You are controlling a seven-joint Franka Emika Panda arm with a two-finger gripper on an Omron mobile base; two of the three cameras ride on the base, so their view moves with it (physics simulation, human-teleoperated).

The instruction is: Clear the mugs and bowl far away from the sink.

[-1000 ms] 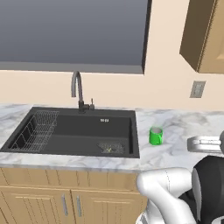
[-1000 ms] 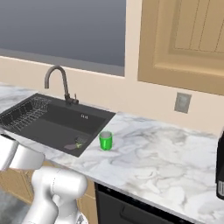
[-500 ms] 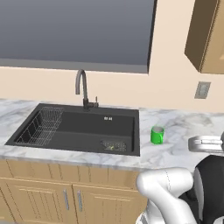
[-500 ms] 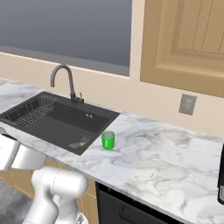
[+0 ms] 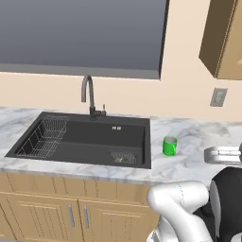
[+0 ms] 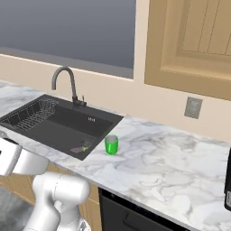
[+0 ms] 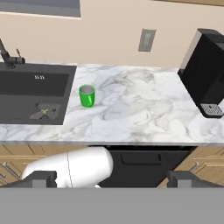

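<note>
Standing upright on the marble countertop (image 6: 171, 167), the bright green mug (image 6: 111, 145) sits just beside the right rim of the sink (image 6: 49, 126), about midway between the counter's front edge and the wall. It is a small glossy cylinder with a greyish inside, and nothing touches it.

The sink is a dark, matte, rectangular recessed basin. A wire rack (image 5: 43, 137) of thin metal bars fills its left end, and a small strainer-like patch with a speck of green lies on the basin floor near its right front corner. A dark gooseneck faucet (image 5: 88, 97) curves up from the back rim.

The countertop is white stone veined with grey, smooth and flat. Far along it toward the right end stands a black, boxy coffee machine (image 7: 205, 72) with a grated drip tray, well apart from the mug. On the beige wall behind, a grey outlet plate (image 6: 193, 108) is mounted between the mug and the machine. A large grey window pane (image 5: 80, 35) hangs above the sink, and light wooden panelled cabinets (image 6: 194, 43) hang to the right of it. Wooden cabinet doors with slim metal handles run below the counter, next to a dark appliance front.

The gripper (image 7: 111, 179) hangs low before the counter's front edge, its dark fingertips (image 7: 39, 178) spread wide and grasping nothing.
</note>
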